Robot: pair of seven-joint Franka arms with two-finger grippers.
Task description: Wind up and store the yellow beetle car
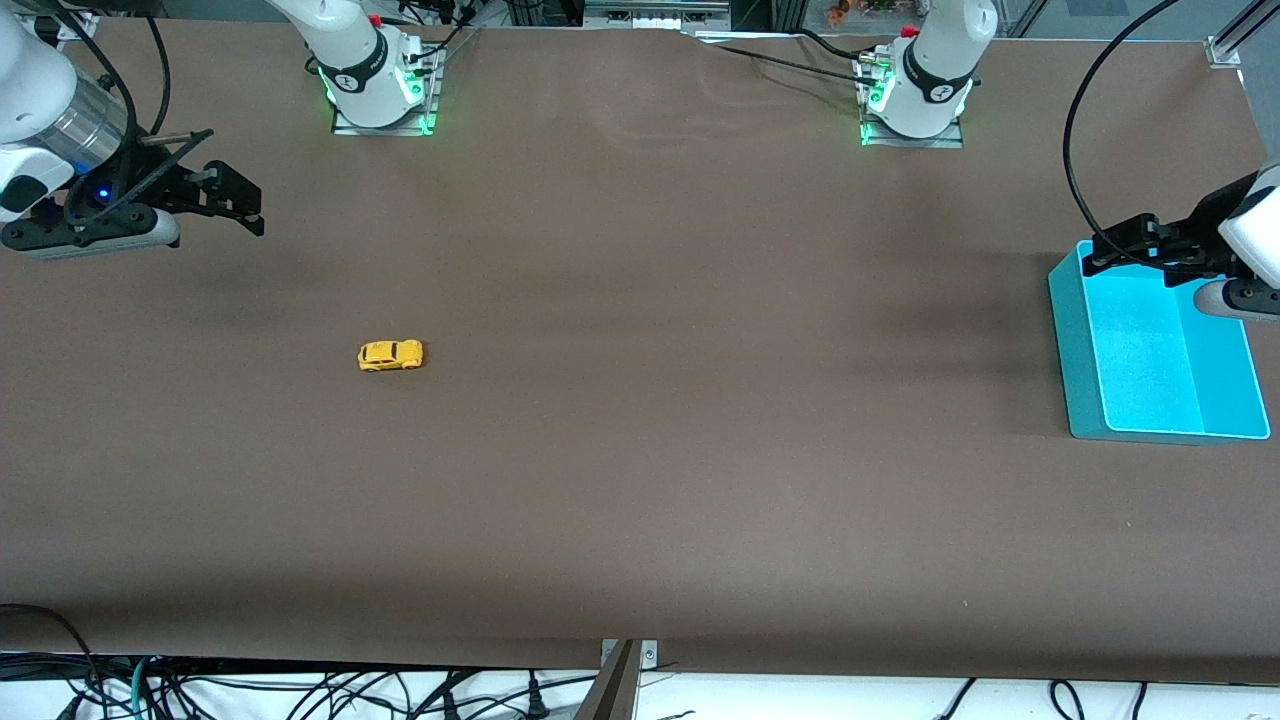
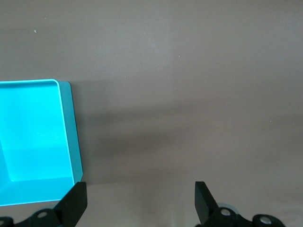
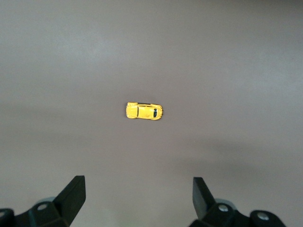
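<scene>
The yellow beetle car (image 1: 390,354) stands alone on the brown table, toward the right arm's end; the right wrist view shows the same car (image 3: 144,111) lying on the bare surface. My right gripper (image 1: 240,205) hangs open and empty in the air at the right arm's end of the table, apart from the car. In its wrist view the right gripper (image 3: 138,194) has nothing between its black fingers. My left gripper (image 1: 1110,248) is open and empty over the rim of the cyan bin (image 1: 1150,350). The left gripper (image 2: 140,198) shows wide jaws beside the bin (image 2: 33,137).
The cyan bin is an open tray with teal outer walls at the left arm's end of the table. Both arm bases (image 1: 380,80) (image 1: 915,90) stand along the table edge farthest from the front camera. Cables hang below the near edge.
</scene>
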